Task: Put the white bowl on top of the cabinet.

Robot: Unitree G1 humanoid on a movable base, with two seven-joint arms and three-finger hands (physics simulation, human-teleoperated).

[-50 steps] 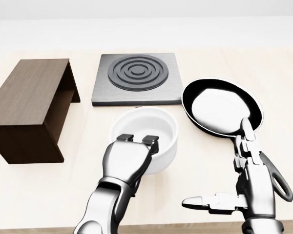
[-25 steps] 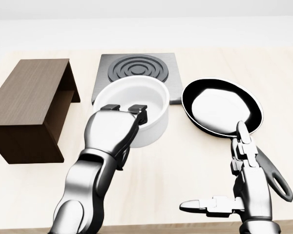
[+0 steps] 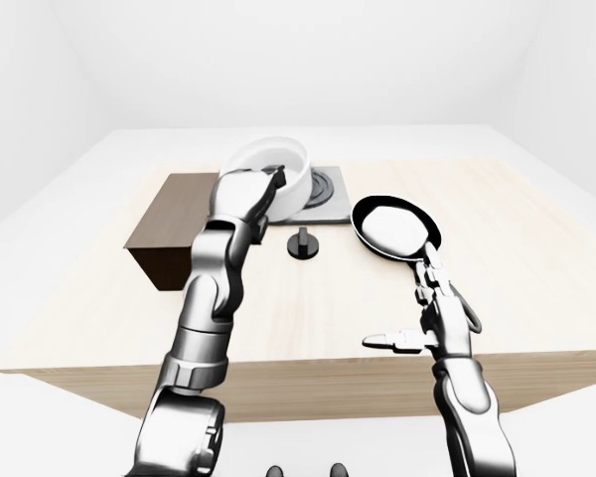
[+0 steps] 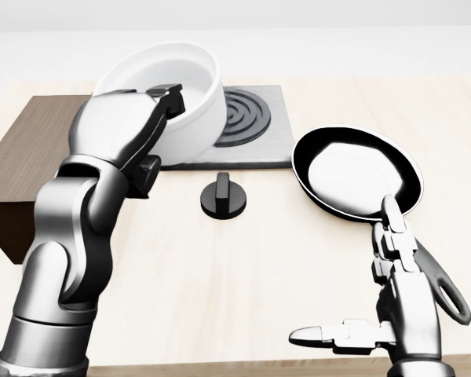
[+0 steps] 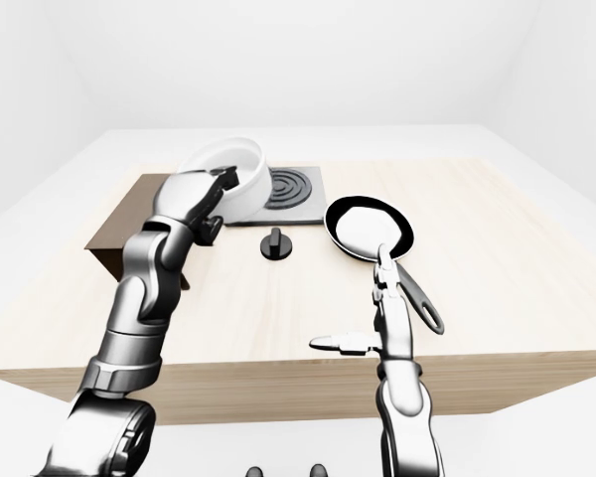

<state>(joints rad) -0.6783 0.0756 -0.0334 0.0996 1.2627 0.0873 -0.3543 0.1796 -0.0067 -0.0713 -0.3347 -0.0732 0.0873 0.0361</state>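
**A:** White bowl (image 3: pixel 271 177) first, in the left-eye view. Where is it?

**B:** Off the bench (image 3: pixel 536 288), held up by the left robot hand (image 3: pixel 246 197), which is closed on the near rim. It hangs over the right end of the cabinet (image 3: pixel 174 224), partly hiding the hotplate (image 3: pixel 323 189).

**A:** And the head view?

**B:** It shows the grip best. One finger (image 4: pixel 170 97) hooks over the rim into the bowl while the palm presses the outer wall, and the bowl is tipped. A small black knob (image 4: pixel 224 197) sits on the bench below, and the frying pan (image 4: pixel 356 172) lies to the right, well apart from the bowl.

**A:** So how should this step go?

**B:** I'd judge the bowl needs carrying further toward the view's left until its base is fully over the cabinet top. Then level it, lower it until it is supported, and only then release it. A one-sided rim grip could let it swing, so slow is better.

**A:** Right-eye view, the other arm?

**B:** The right robot hand (image 5: pixel 363 318) is spread wide with nothing in it, poised above the bench beside the pan's handle.
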